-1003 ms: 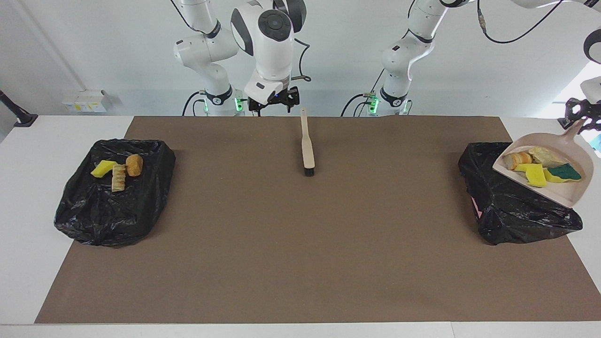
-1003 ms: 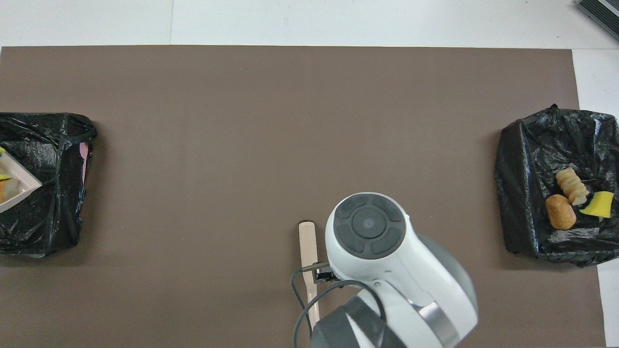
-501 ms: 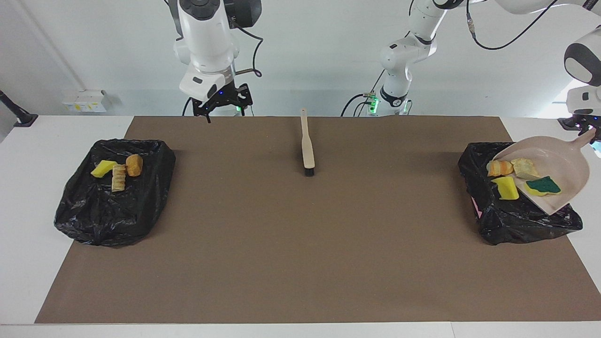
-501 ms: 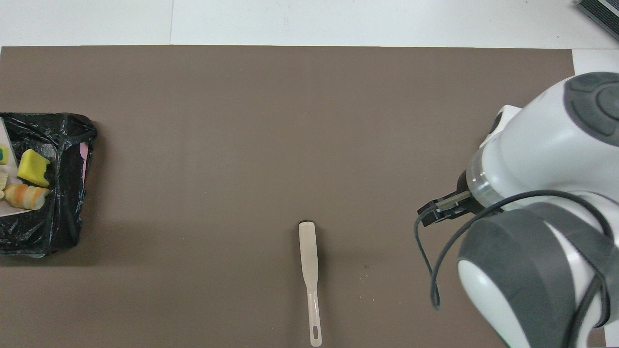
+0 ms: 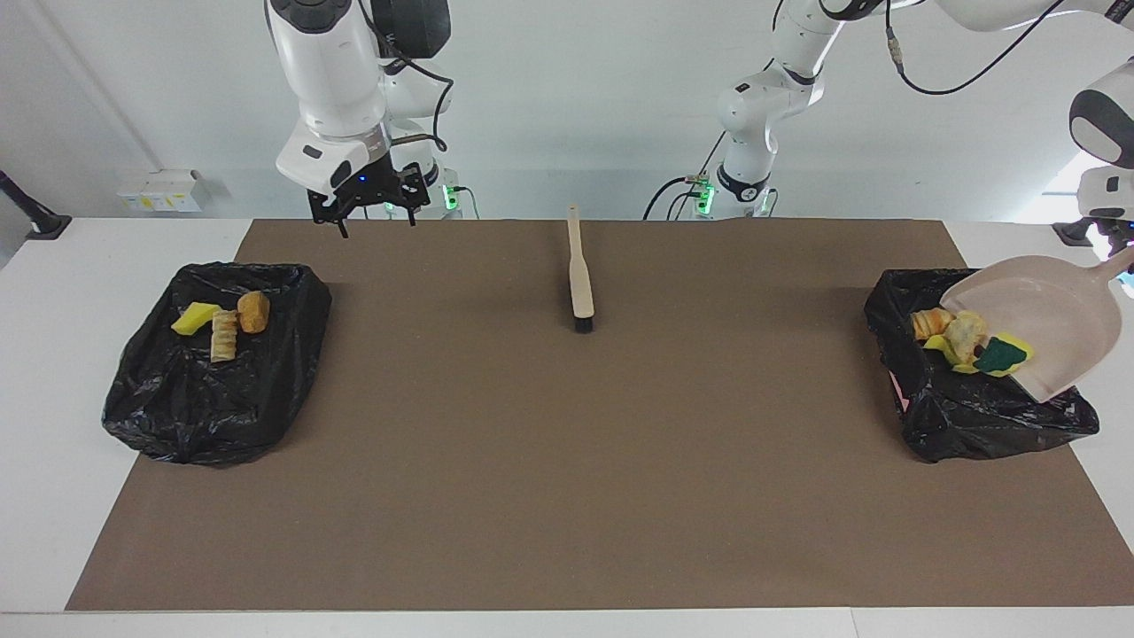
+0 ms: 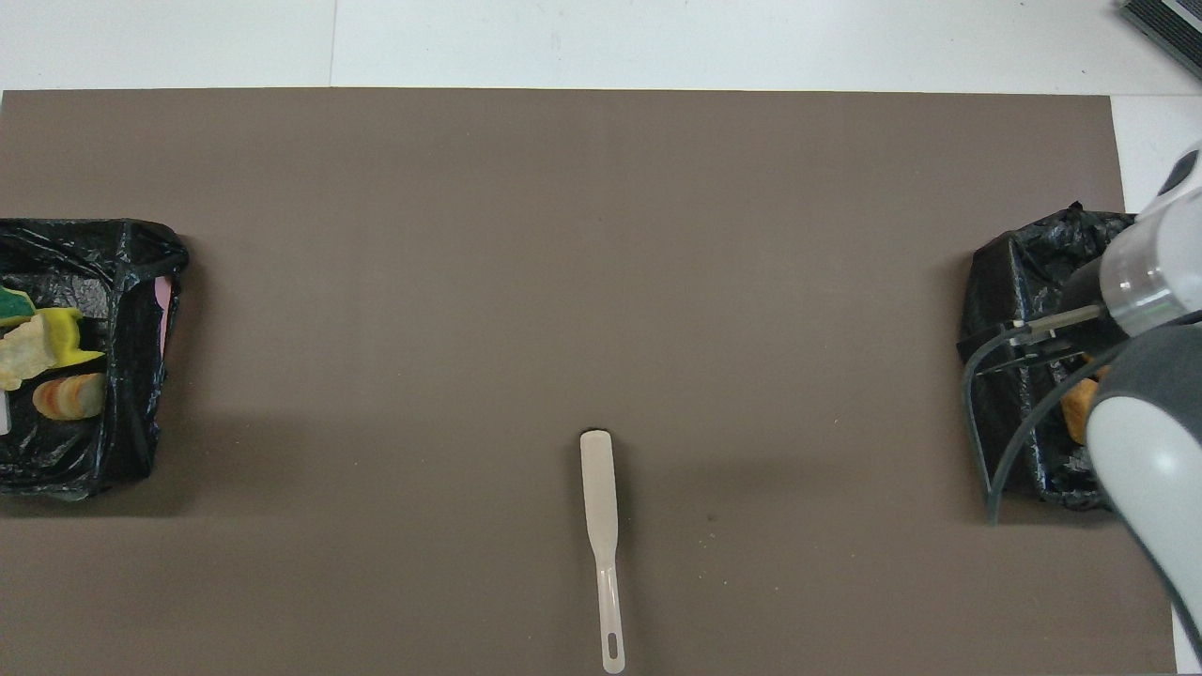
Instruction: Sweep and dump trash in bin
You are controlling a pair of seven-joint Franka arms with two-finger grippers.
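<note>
Trash lies in two places. At the left arm's end of the table four chunks (image 5: 966, 341) sit at the lip of the tilted dustpan (image 5: 1045, 319), spilling onto the black bag of the bin (image 5: 974, 408) below: an orange-striped one, a pale beige one, a yellow one and a yellow-and-green one. In the overhead view the same chunks (image 6: 42, 352) rest on that bag (image 6: 122, 282), at the view's edge. At the right arm's end three more chunks (image 5: 221, 321), yellow, beige and orange, lie on the second bin (image 5: 213, 399), also lined in black.

The dustpan is pitched steeply, mouth down toward the bin, its handle rising to the left gripper (image 5: 1118, 257) at the edge of the facing view. That gripper is clamped on the handle; the left arm bends in from above, its wrist pointing down.

The right gripper (image 5: 365, 213) hangs above the mat's edge nearest the robots, between the second bin and the brush (image 5: 580, 275), fingers spread wide and pointing down, holding nothing. Its forearm stands nearly upright over it.

The brush lies flat on the brown mat (image 5: 567, 461) midway between the bins, bristles away from the robots, touched by neither gripper.
</note>
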